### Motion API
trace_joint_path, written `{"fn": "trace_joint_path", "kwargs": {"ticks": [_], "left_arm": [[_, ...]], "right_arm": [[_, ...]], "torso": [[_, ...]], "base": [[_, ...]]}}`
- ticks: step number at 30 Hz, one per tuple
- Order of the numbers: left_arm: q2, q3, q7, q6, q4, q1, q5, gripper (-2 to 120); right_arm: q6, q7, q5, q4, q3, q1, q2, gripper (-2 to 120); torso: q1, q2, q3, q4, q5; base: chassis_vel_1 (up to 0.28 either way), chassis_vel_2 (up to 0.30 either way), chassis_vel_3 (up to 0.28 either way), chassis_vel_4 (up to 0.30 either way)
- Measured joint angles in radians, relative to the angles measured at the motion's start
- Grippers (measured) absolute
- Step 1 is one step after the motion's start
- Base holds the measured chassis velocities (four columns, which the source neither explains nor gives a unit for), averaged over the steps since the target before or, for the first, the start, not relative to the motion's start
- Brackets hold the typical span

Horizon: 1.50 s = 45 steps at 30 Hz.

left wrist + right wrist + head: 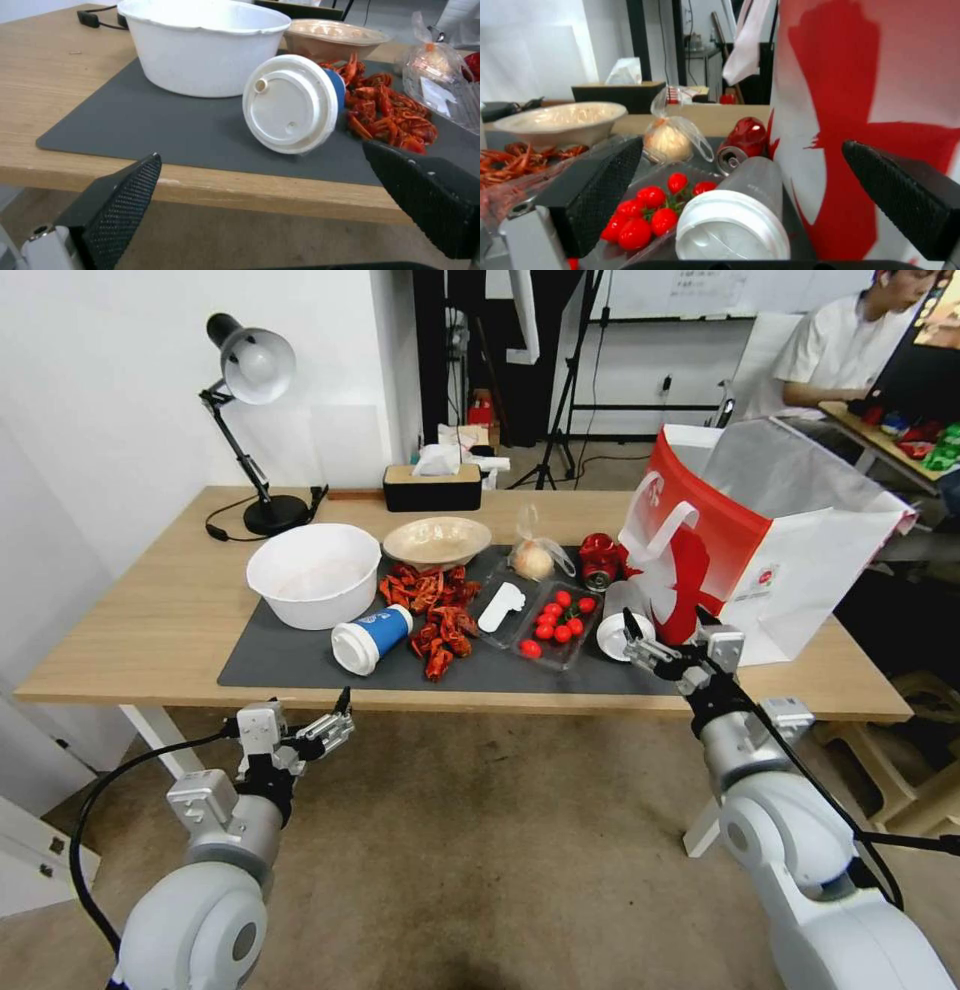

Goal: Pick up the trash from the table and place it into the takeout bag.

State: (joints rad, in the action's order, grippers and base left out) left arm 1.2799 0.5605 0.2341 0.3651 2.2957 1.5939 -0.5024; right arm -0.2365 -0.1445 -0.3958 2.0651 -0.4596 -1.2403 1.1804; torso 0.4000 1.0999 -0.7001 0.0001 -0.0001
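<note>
- Hovering just off the table's (150,640) near edge: left gripper (335,720), jaws spread wide and holding nothing, facing the lid of the blue-white lidded paper cup (292,103) lying on its side, seemingly lining up a grab;
- Reaching over the grey mat (300,660): right gripper (645,642), also wide open and empty, bracketing the toppled white cup (740,221) beside the takeout bag (770,530);
- Waiting on the mat: crushed red can (600,558), clear bag with pale lump (535,558), shallow beige bowl (437,540);
- Standing behind on light wood: desk lamp (250,390), tissue box (432,482).
</note>
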Motion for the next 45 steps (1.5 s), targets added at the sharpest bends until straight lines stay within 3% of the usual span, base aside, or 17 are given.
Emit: {"fn": "trace_joint_path", "kwargs": {"ticks": [9,23,45], "left_arm": [[-0.003,0.014,0.000,0.000,0.001,0.004,-0.002,100],[0.003,0.029,0.000,0.000,0.003,0.014,-0.002,100],[0.005,0.047,0.003,-0.008,0.021,0.028,-0.001,100]], "right_arm": [[-0.068,-0.067,-0.018,-0.069,0.064,0.076,0.002,100],[-0.213,-0.254,-0.058,-0.114,0.130,0.180,0.033,100],[-0.254,-0.303,-0.089,-0.157,0.143,0.203,0.058,100]], "torso": [[0.000,0.000,0.000,-0.0002,0.0000],[0.000,0.000,0.000,-0.0001,0.0000],[0.000,0.000,0.000,0.0000,0.0001]], "base": [[0.000,0.000,0.000,0.000],[0.000,0.000,0.000,0.000],[0.000,0.000,0.000,0.000]]}}
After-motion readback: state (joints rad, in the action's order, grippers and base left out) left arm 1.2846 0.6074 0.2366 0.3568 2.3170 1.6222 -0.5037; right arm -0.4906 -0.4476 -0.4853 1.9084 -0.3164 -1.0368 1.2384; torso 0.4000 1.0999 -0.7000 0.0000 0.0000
